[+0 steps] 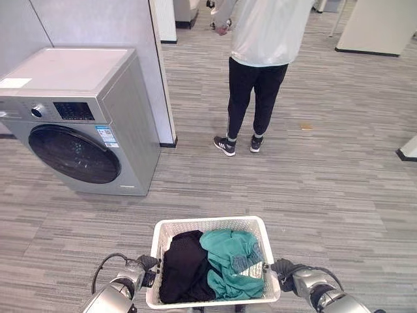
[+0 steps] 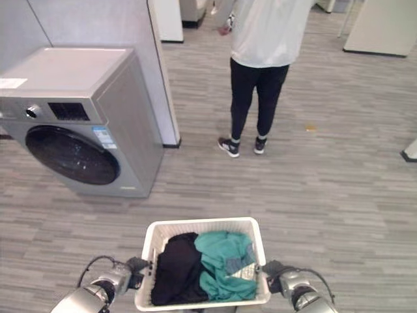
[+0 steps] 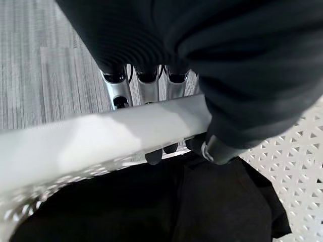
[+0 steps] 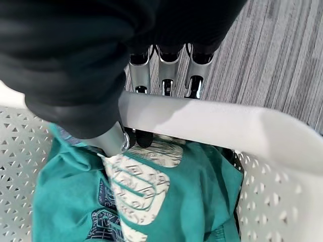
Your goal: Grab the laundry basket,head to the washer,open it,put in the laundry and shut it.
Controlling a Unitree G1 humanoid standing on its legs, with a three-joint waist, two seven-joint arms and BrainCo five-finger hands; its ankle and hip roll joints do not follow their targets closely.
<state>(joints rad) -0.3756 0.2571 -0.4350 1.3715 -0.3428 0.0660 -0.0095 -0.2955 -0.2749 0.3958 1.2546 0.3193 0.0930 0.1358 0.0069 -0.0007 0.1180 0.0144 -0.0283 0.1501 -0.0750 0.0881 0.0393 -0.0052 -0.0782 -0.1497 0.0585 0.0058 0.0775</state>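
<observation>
Basket (image 1: 163,229): white, holding black (image 1: 184,266) and teal clothes (image 1: 232,262).
Left hand (image 1: 147,263): fingers curled over basket's rim.
Right hand (image 1: 285,270): likewise, opposite rim.
Washer (image 1: 78,120): beyond basket, door closed.
Person (image 1: 259,65): standing beyond basket.

White perforated plastic basket (image 1: 270,254) holds soft black (image 1: 184,267) and teal cloth (image 1: 231,261); washer (image 1: 117,117) looks matt metal

Both eye views look down from the head at the grey striped floor (image 1: 339,195), sharing the white perforated plastic laundry basket (image 1: 212,226) at 6 o'clock. Each wrist camera sits very close above that basket's rim (image 3: 101,138).
</observation>
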